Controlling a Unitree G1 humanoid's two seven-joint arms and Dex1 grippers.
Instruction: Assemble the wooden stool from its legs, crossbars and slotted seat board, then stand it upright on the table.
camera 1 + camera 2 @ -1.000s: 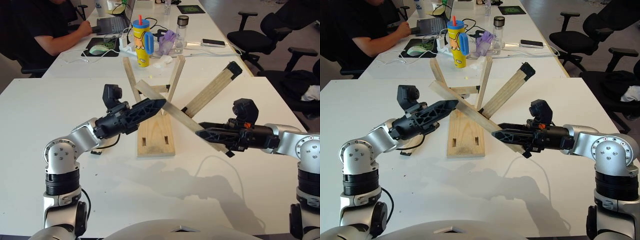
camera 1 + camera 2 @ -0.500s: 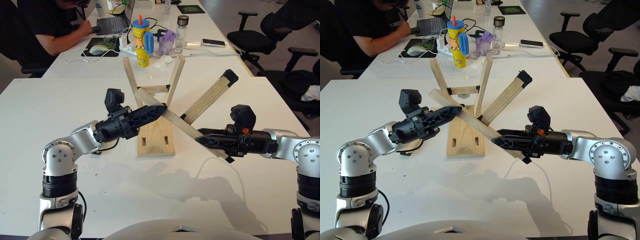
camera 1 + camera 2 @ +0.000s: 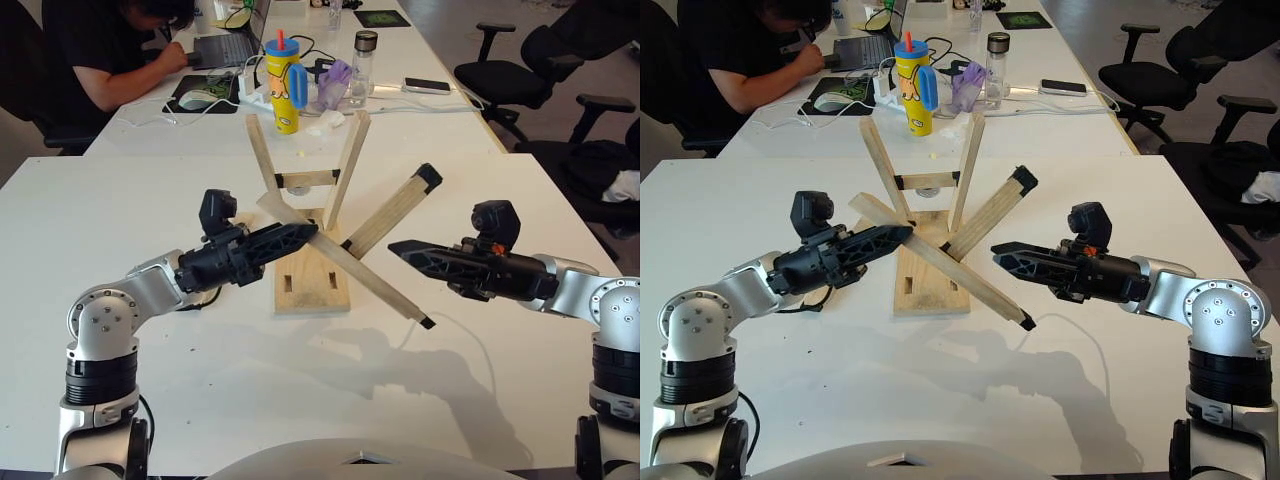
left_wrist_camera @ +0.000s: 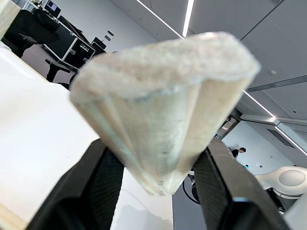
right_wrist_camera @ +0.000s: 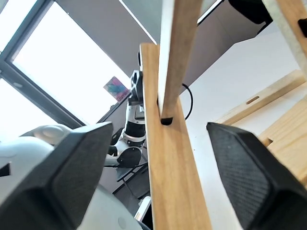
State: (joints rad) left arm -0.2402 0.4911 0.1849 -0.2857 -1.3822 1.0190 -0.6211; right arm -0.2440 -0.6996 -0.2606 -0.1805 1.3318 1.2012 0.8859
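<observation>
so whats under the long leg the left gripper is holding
The slotted seat board lies flat on the table beneath the leg, with its two slots showing nearer the robot. The leg hides a diagonal strip of the board farther back.

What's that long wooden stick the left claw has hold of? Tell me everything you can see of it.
It is a stool leg: a long, straight bar of pale, bare wood with a small black cap on its lower end. The left gripper is shut on it near its upper end. It slants down toward the table, passing over the slotted seat board and joined to a black-tipped crossbar.
</observation>
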